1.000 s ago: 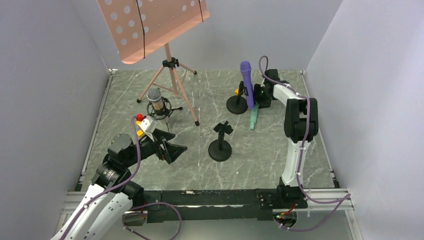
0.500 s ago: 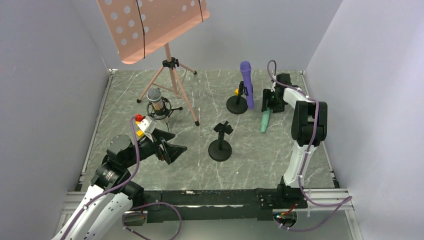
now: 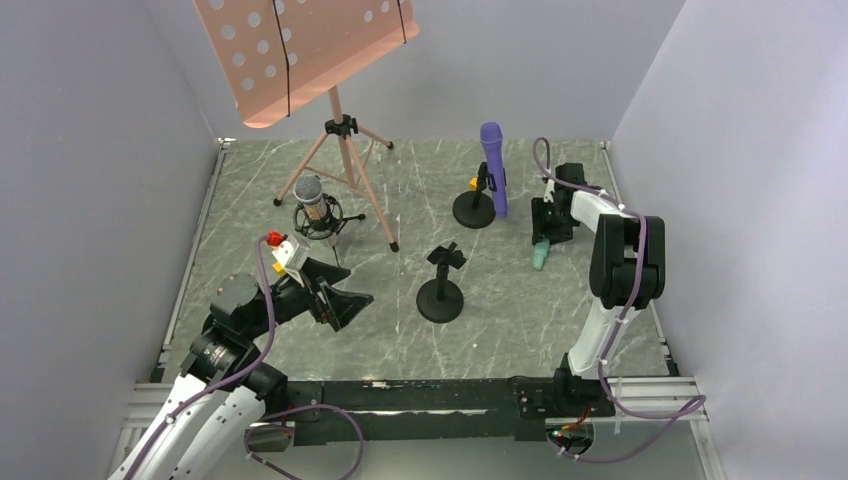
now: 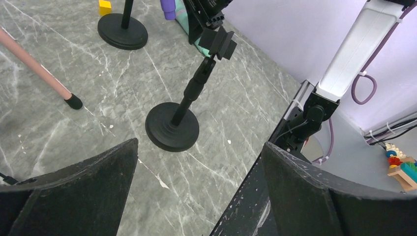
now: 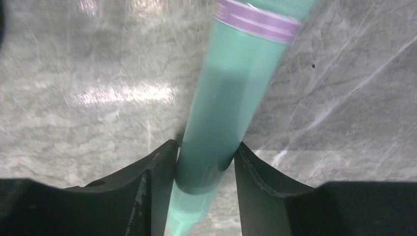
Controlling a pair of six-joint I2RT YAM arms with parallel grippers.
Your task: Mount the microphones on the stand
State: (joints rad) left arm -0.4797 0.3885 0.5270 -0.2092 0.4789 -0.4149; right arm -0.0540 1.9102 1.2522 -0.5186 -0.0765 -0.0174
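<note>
One gripper (image 5: pixel 204 150), apparently downturned, around microphone (image 5: pixel 236 93)

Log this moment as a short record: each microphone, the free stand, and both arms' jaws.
purple microphone: upright at the far stand
bronze microphone: upright on a small black mount, beside the pink music stand
mint-green microphone: on no stand, gripped near one end
near stand: clip empty
right gripper: jaws shut on the mint-green microphone
left gripper: jaws wide open, holding nothing
</note>
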